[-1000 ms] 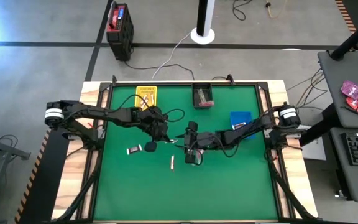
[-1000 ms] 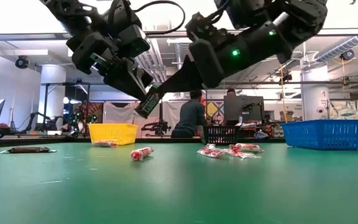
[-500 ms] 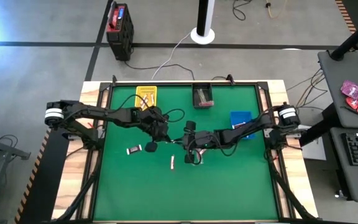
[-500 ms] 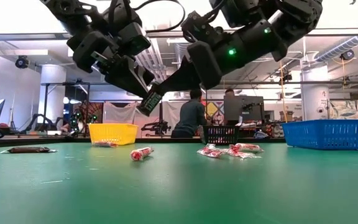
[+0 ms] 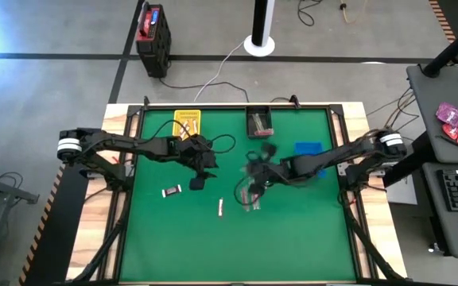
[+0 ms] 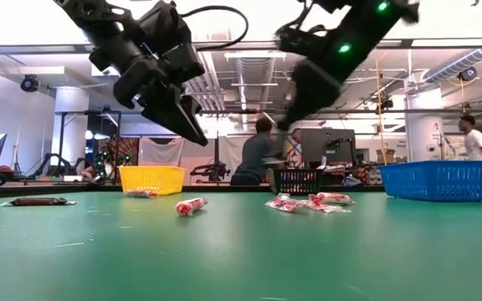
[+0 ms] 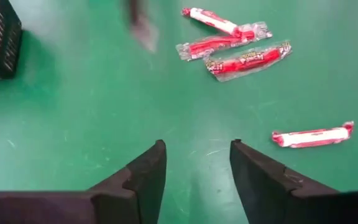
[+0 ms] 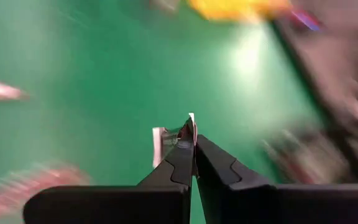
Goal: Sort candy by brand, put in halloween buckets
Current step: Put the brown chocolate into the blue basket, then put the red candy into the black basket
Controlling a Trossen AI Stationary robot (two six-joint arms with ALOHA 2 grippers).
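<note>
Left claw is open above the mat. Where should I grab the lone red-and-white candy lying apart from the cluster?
I'd take the lone candy at mid-length, coming straight down with the left claw turned so its fingers close across the narrow width. It lies flat with bare mat along both long sides; its crimped ends are thin. The right claw is shut on another candy.

red candy wrappers (image 7: 248, 60) carry print, too small to read

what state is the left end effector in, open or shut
Open. In the left wrist view the left end effector shows bare green table between its two fingers, with nothing held; red candy lies beyond it.
</note>
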